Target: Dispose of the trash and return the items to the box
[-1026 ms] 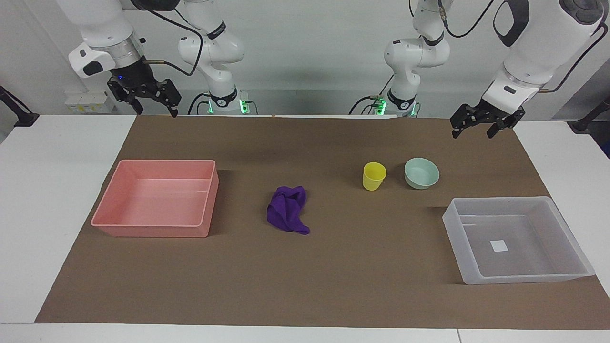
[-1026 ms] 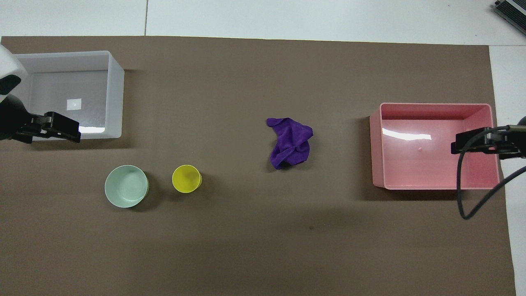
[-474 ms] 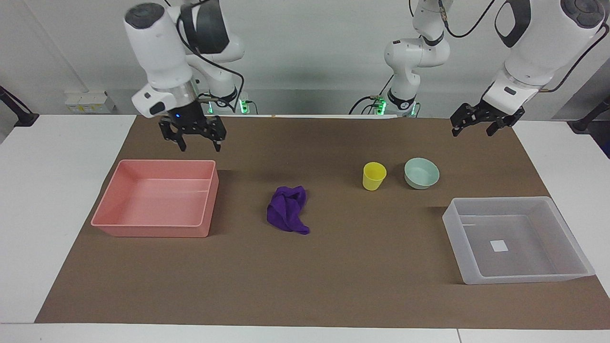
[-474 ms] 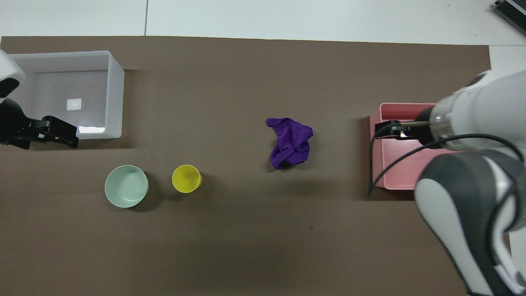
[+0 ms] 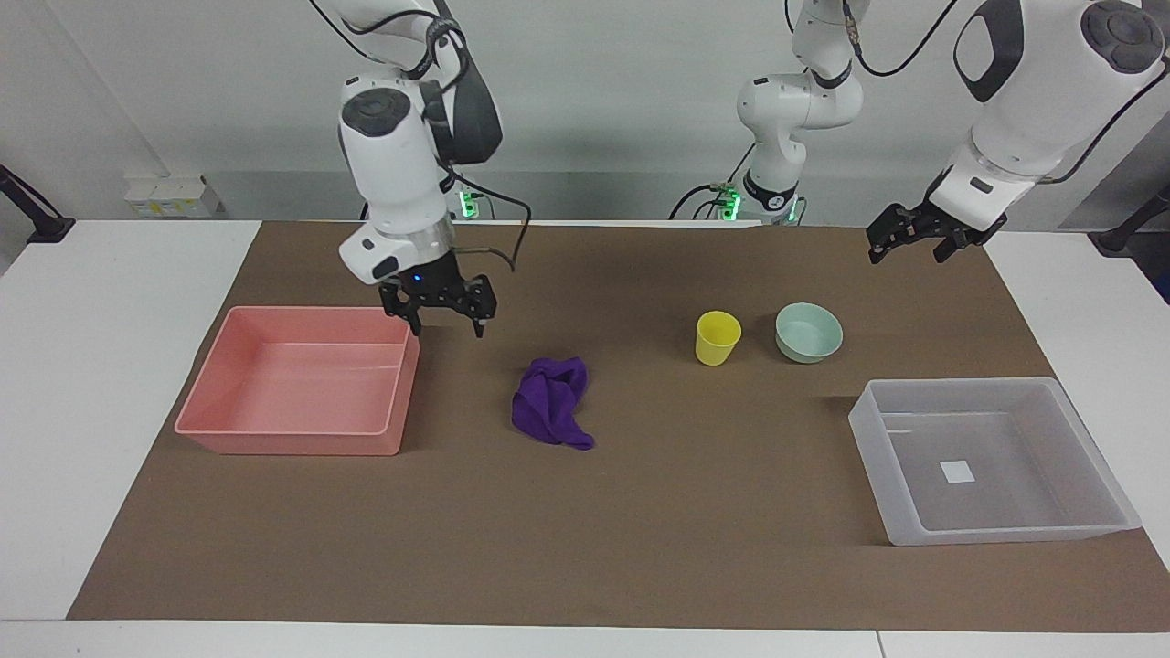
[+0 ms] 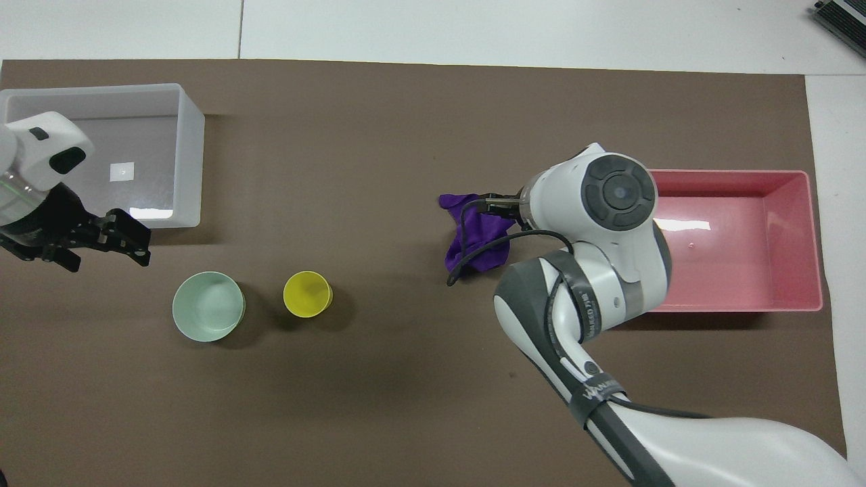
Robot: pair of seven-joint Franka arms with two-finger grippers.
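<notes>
Hovering right fingers [image 5: 446, 320] spread, empty, above purple rag [image 5: 551, 400], left fingers [image 5: 907, 244] spread.

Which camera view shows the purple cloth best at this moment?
The facing view: the whole purple cloth lies uncovered on the brown mat, with the open right gripper raised in the air, not touching it. In the overhead view the right arm covers part of the cloth.
</notes>
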